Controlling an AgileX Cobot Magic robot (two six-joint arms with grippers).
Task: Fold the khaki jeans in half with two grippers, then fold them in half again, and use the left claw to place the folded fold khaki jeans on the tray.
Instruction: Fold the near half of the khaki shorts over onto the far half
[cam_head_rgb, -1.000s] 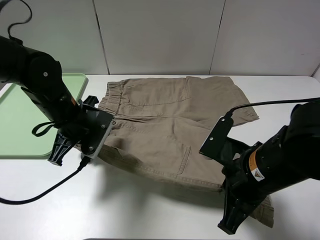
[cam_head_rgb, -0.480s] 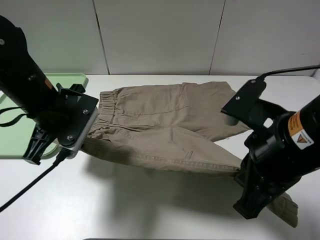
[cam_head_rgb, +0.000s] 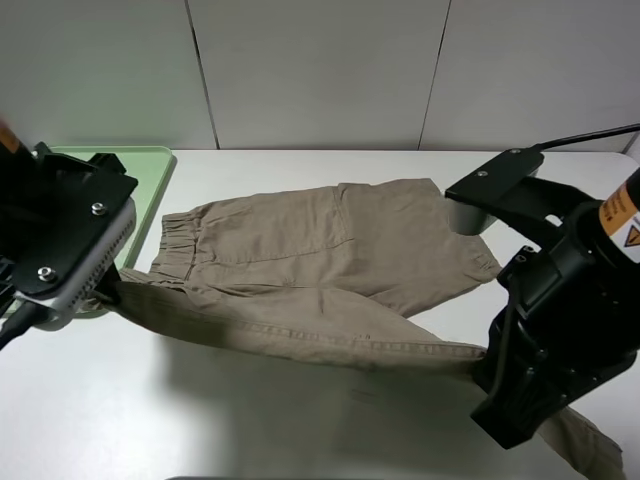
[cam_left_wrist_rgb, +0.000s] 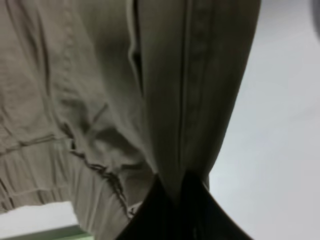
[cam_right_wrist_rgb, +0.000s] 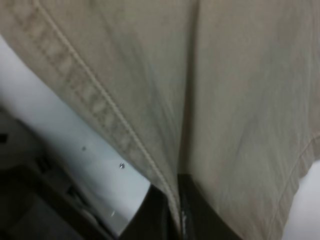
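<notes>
The khaki jeans (cam_head_rgb: 320, 250) are tan shorts. Their far half lies flat on the white table and their near edge is lifted into a taut line between my two arms. My left gripper (cam_left_wrist_rgb: 175, 196) is shut on the fabric at the waistband end, by the gathered elastic (cam_left_wrist_rgb: 35, 150); in the high view its arm (cam_head_rgb: 60, 250) hides all but the fingertips. My right gripper (cam_right_wrist_rgb: 174, 202) is shut on a stitched hem at the leg end, under its arm (cam_head_rgb: 560, 320). A loose leg end (cam_head_rgb: 590, 450) hangs at the front right. The mint-green tray (cam_head_rgb: 150, 170) lies at the far left, mostly hidden by the left arm.
The white table (cam_head_rgb: 250, 410) runs along the front below the lifted cloth, which casts a shadow on it. A pale panelled wall (cam_head_rgb: 320, 70) stands behind the table. A black cable (cam_head_rgb: 590, 133) runs off the right arm.
Both arms have risen toward the camera, the left moving further left. The shorts' near edge is lifted higher and pulled taut, and the waistband and far half have slid to the left.
</notes>
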